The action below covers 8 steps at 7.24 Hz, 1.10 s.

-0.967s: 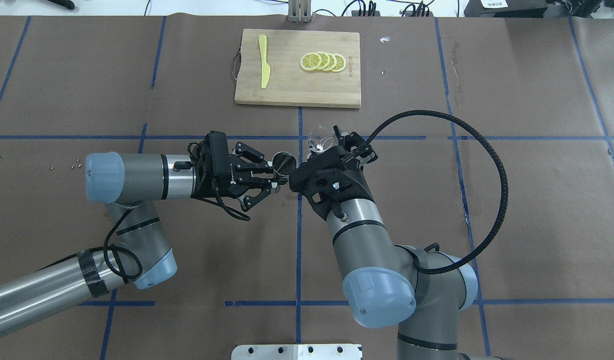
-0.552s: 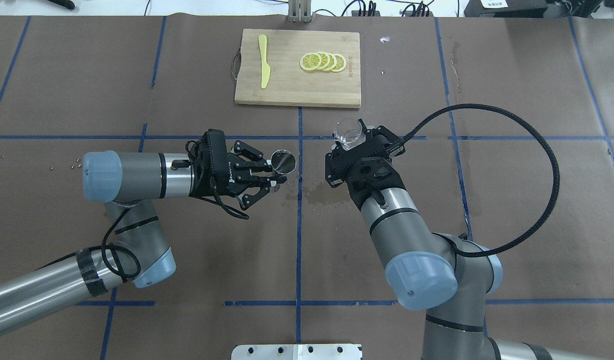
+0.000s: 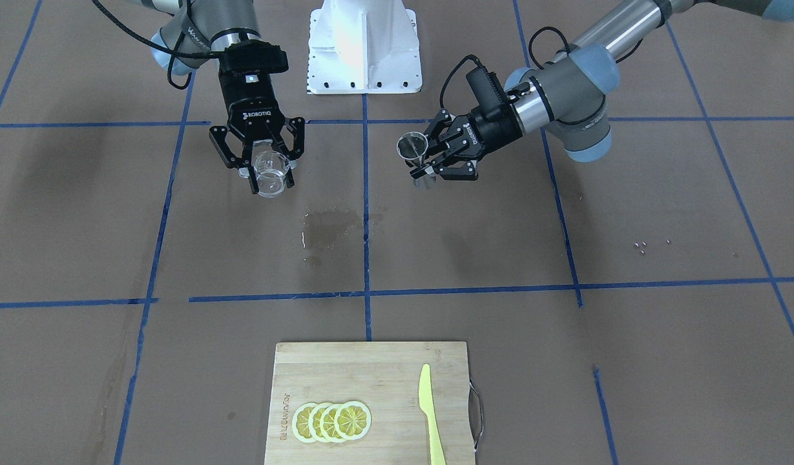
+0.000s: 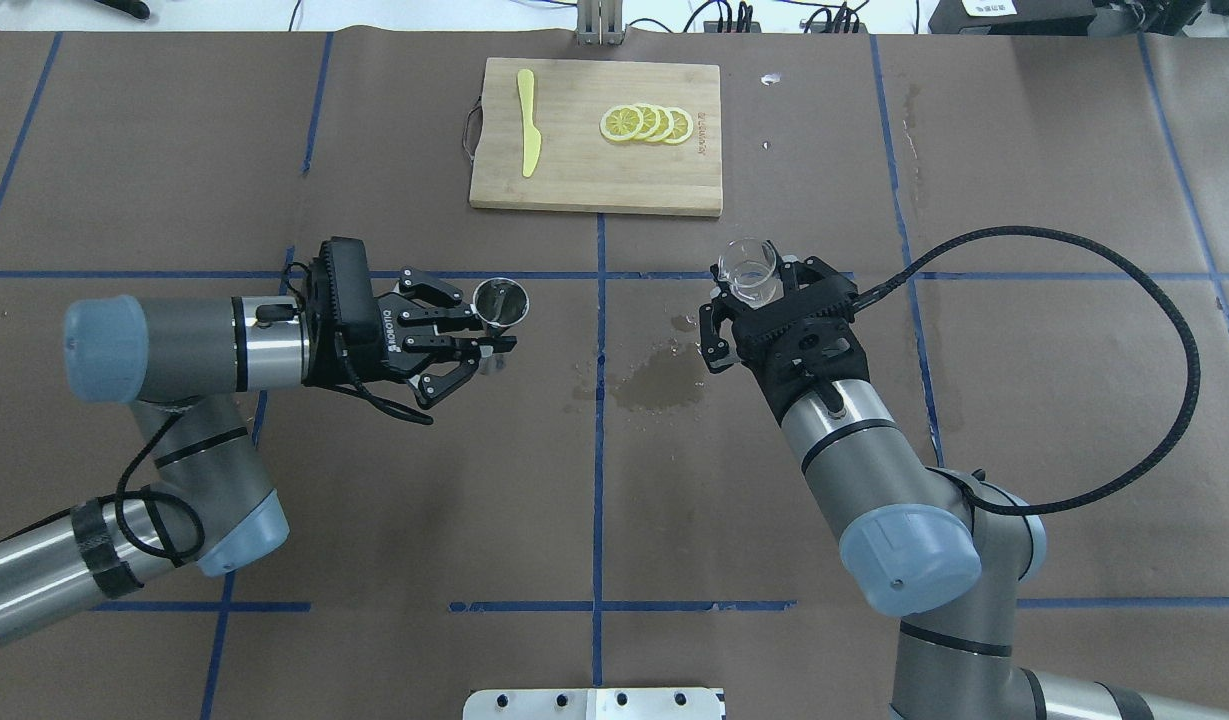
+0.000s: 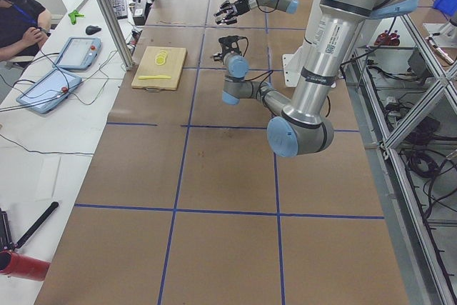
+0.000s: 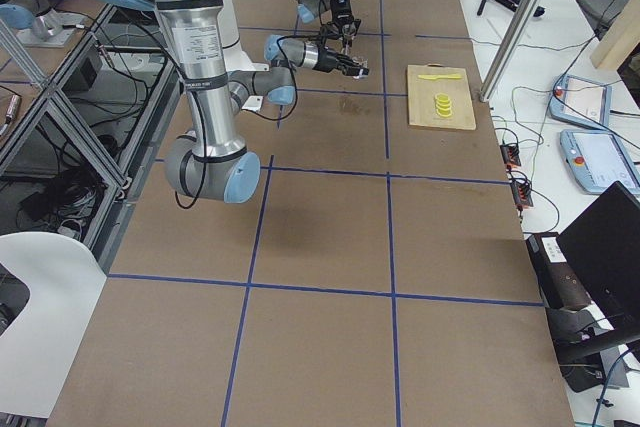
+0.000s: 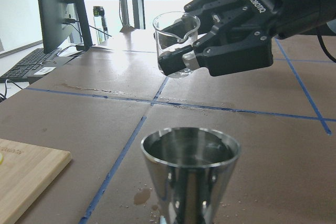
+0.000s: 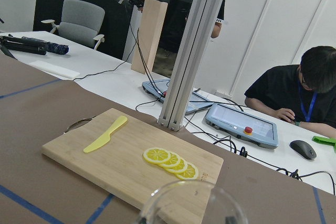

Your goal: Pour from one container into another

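Observation:
My left gripper [image 4: 496,346] is shut on the waist of the steel jigger [image 4: 501,302], which it holds upright above the table left of centre. In the left wrist view the jigger [image 7: 190,171] fills the bottom, its mouth facing up. My right gripper [image 4: 760,286] is shut on the clear cup [image 4: 749,269] and holds it in the air right of centre, well apart from the jigger. The front-facing view shows the cup [image 3: 271,175] on its left and the jigger [image 3: 411,145] on its right. Only the cup's rim [image 8: 189,203] shows in the right wrist view.
A wet patch [image 4: 654,385] darkens the brown paper between the two grippers. At the far side lies a wooden cutting board [image 4: 594,175] with lemon slices [image 4: 646,123] and a yellow knife [image 4: 527,120]. Blue tape lines cross the table.
The grippers have drawn apart. My left arm pulled the jigger back to the left, and my right arm carried the cup to the right, uncovering the wet patch.

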Tool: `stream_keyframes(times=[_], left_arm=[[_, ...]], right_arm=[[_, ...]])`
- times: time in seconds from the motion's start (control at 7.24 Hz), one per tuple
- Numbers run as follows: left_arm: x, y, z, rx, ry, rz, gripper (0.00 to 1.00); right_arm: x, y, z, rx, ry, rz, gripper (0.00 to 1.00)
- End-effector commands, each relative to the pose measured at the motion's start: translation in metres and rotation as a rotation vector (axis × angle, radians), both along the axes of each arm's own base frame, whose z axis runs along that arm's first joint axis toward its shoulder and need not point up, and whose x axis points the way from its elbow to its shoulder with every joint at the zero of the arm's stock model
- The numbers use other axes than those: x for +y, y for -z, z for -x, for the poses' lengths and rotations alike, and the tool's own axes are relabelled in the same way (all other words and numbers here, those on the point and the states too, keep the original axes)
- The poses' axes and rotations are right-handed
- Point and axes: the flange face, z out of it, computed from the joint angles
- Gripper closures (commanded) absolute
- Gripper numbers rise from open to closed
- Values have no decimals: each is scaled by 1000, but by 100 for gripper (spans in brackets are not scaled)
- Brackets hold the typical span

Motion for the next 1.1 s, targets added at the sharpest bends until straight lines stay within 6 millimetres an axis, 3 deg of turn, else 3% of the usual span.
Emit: stream_keyframes(times=[0.0, 0.28, 0.55, 0.97], left_arm=[[1, -36, 49, -11, 39, 43, 100], [7, -89, 93, -15, 77, 67, 100], [26, -145, 144, 6, 127, 128, 100], [31, -189, 189, 124, 379, 350, 100]], right_arm=[[0, -4, -1, 3, 0, 1, 100], [0, -4, -1, 4, 0, 2, 100], [-1, -8, 0, 11, -2, 4, 100], [0, -8, 1, 11, 1, 5, 100]])
